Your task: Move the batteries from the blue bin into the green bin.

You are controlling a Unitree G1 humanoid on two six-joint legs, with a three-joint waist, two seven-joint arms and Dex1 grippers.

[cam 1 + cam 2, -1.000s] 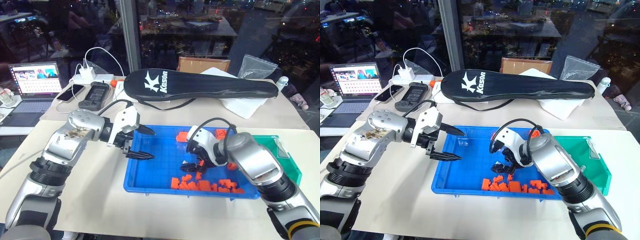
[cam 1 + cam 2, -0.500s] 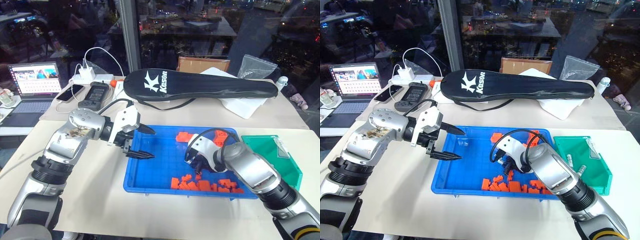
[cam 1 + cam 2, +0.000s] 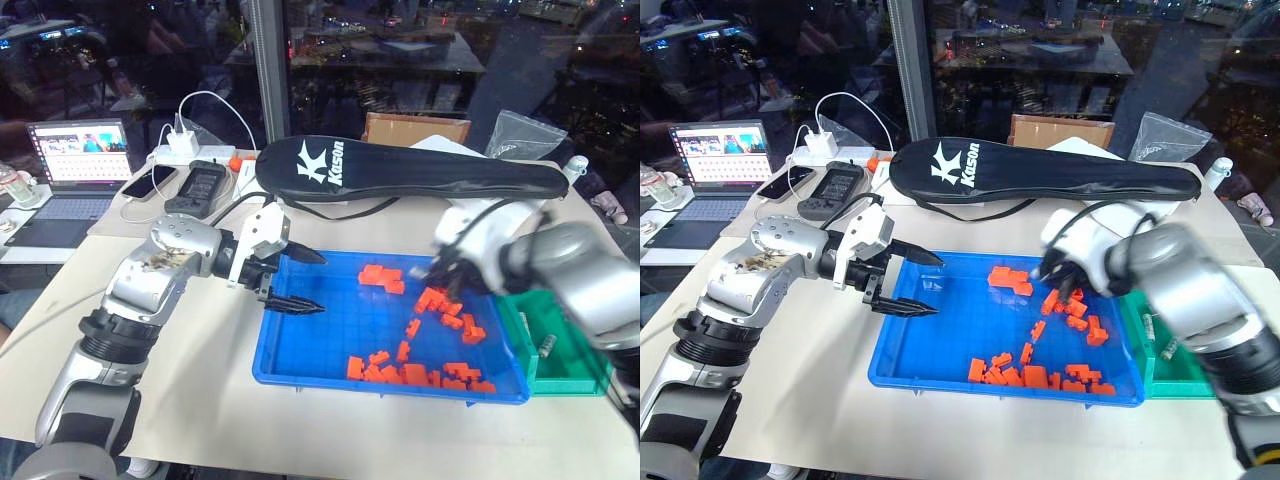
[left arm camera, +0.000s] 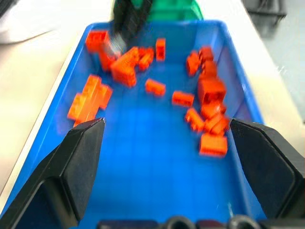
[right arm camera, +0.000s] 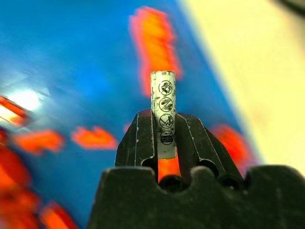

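Note:
The blue bin (image 3: 330,335) sits mid-table with orange blocks (image 3: 440,305) scattered over its right half. My right gripper (image 3: 447,278) hangs blurred above the bin's right side. In the right wrist view it is shut on a silvery battery (image 5: 163,112), which stands upright between the fingers. The green bin (image 3: 572,372) stands against the blue bin's right end, and two batteries lie inside it. My left gripper (image 3: 320,282) hovers open over the blue bin's left end, holding nothing. In the left wrist view its fingers (image 4: 71,162) frame the blocks.
A black racket bag (image 3: 400,170) lies behind the bins. A laptop (image 3: 75,160), phones (image 3: 200,185) and a power strip with cables (image 3: 185,150) sit at the back left. A cardboard box (image 3: 415,128) and plastic bag (image 3: 520,130) are at the back right.
My right gripper shut on a battery among the blocks, then rose and swung right toward the green bin. The left gripper has barely moved. The camera view has shifted.

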